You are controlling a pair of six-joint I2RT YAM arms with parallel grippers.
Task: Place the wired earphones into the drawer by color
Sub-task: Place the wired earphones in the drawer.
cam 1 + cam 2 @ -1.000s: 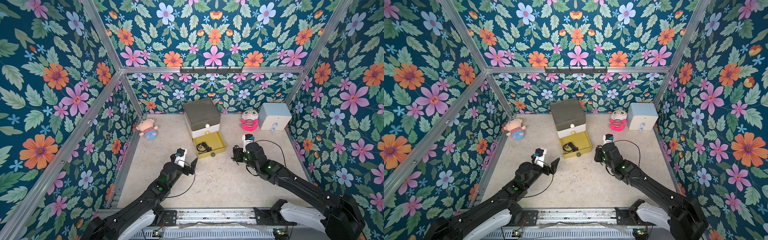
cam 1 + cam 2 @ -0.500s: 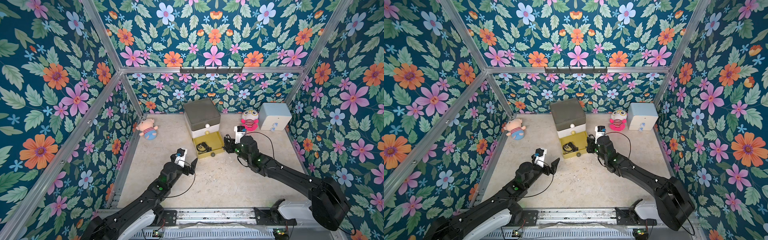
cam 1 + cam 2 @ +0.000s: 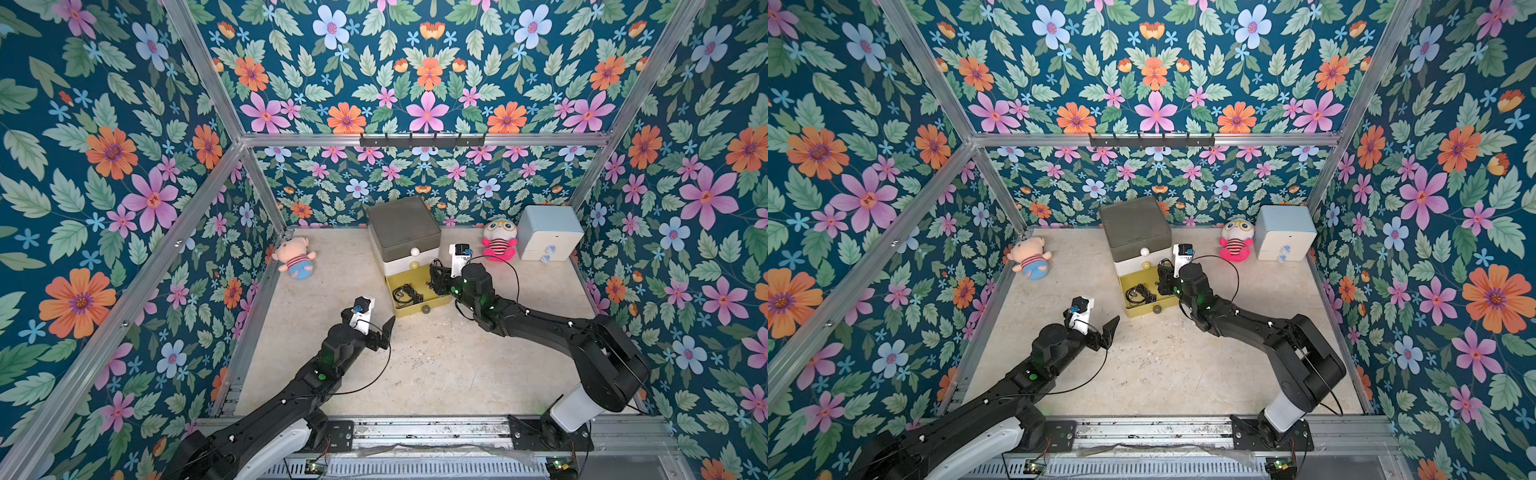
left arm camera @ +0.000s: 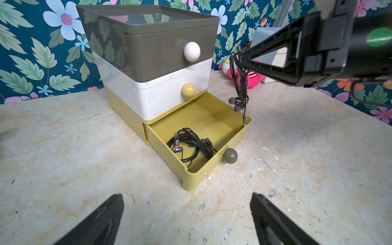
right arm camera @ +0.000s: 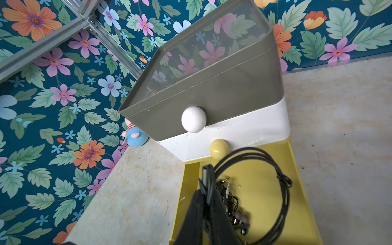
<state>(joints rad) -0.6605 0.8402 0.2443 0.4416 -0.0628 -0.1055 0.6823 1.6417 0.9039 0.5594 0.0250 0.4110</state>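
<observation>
The drawer chest (image 3: 404,232), with dark grey, white and mustard tiers, stands at the back middle in both top views. Its bottom yellow drawer (image 4: 198,178) is pulled out. A coil of black wired earphones (image 4: 191,142) lies inside it. My right gripper (image 3: 436,277) is shut on a second black set (image 4: 239,84), which dangles over the right side of the yellow drawer, its plug near the rim. The right wrist view shows this held cord (image 5: 283,186) looping above the drawer floor. My left gripper (image 4: 186,197) is open and empty, low over the floor in front of the drawer.
A pink pig plush (image 3: 296,259) lies at the back left. A pink-striped owl plush (image 3: 498,243) and a pale blue two-drawer chest (image 3: 548,237) stand at the back right. A hook rail (image 3: 422,141) runs along the back wall.
My right gripper has travelled left and towards the back with the black earphones, from open floor to above the pulled-out yellow drawer. The left arm has stayed put.
</observation>
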